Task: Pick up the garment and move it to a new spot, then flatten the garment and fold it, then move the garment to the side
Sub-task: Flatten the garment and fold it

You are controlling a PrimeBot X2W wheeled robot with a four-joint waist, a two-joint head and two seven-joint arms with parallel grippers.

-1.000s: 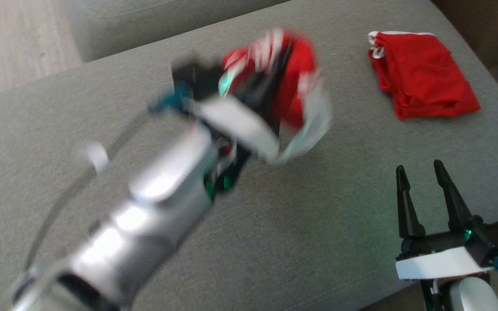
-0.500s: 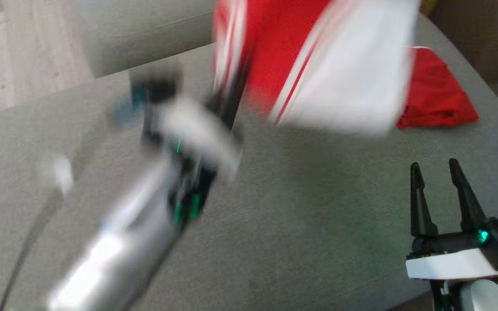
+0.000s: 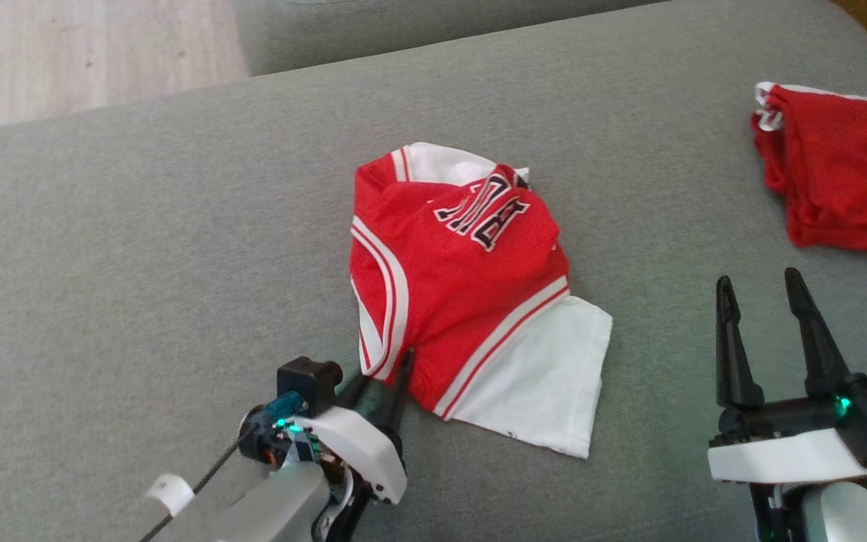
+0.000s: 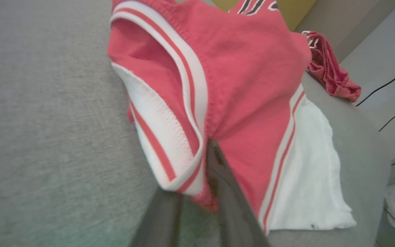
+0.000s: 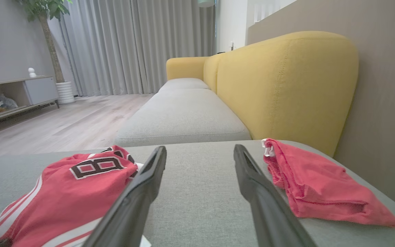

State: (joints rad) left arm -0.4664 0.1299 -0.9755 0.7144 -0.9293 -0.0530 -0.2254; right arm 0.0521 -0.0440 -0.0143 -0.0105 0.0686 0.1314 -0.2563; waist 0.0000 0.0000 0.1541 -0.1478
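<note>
The red and white jersey (image 3: pixel 463 301) is lying crumpled near the middle of the grey sofa cushion (image 3: pixel 140 248), lettering facing up and a white panel spreading out toward the robot's right. The left claw (image 3: pixel 388 369) is sitting low at the jersey's near edge, and in the left wrist view its two fingers are slightly apart and opening at the striped hem, the cloth (image 4: pixel 245 85) puckering beside them. The right claw (image 3: pixel 757 275) is hovering well apart from the jersey on the right, fingers spread with nothing between them. A folded pair of red shorts (image 3: pixel 836 181) is resting at the far right of the cushion.

Half a second ago the jersey was flying through the air as a blur on the swinging left arm; now it is settling flat on the cushion with the arm drawn back and low. The head camera is also pointing differently than before.
</note>
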